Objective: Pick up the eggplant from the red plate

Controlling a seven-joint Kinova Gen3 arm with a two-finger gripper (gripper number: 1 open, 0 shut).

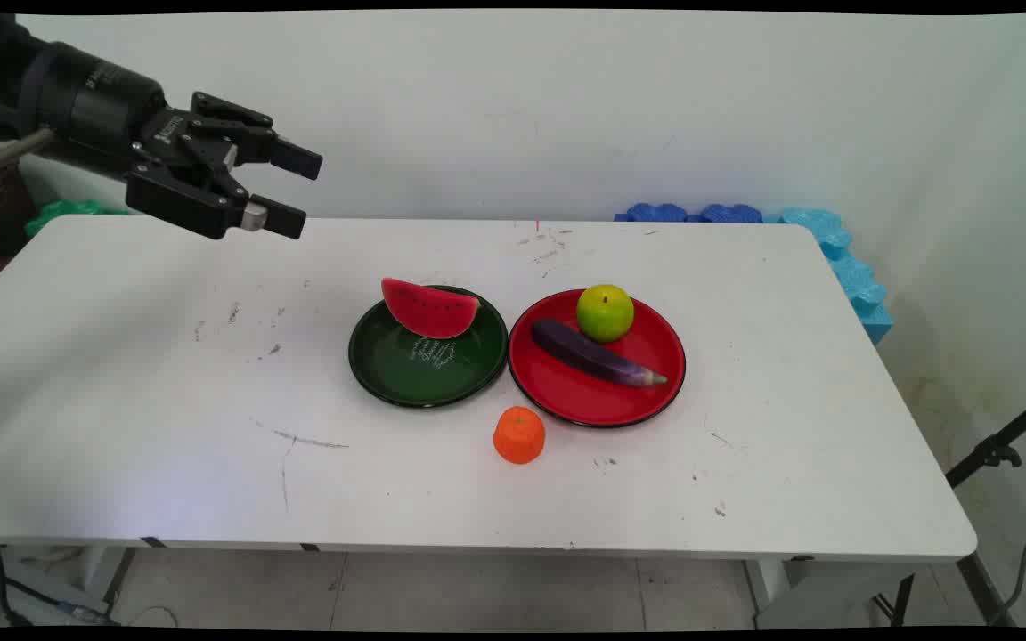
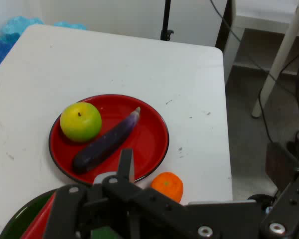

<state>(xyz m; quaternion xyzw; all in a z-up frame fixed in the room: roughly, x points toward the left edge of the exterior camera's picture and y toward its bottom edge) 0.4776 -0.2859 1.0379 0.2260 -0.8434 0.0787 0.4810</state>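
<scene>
The gripper (image 1: 286, 189) hangs in the air above the far left part of the table (image 1: 121, 401), and it points to the right, toward the plates. Its 2 fingers (image 1: 297, 160) stand clearly apart, so it is released. It grasps nothing and touches nothing.

I take the red plate (image 1: 598, 405) as the landmark. It lies near the middle of the table, well apart from the gripper. On it sits a green apple (image 1: 605, 312) at the far side, and a purple eggplant (image 1: 595, 353) lies just in front of the apple, very close to it, with the pale tip to the right. In the hand view the same red plate (image 2: 152, 137) carries the apple (image 2: 80, 121) and the eggplant (image 2: 105, 142), side by side.

A green plate (image 1: 424, 374) lies just left of the red plate, and the rims are almost touching. A watermelon slice (image 1: 428, 308) leans on its far rim with the red face toward the camera. An orange fruit (image 1: 519, 434) stands on the bare table just in front of the red plate, near the gap between the 2 plates; it shows also in the hand view (image 2: 168, 185).

Behind the red plate, past the table's far right corner, blue foam pieces (image 1: 842, 258) lie along the wall.
</scene>
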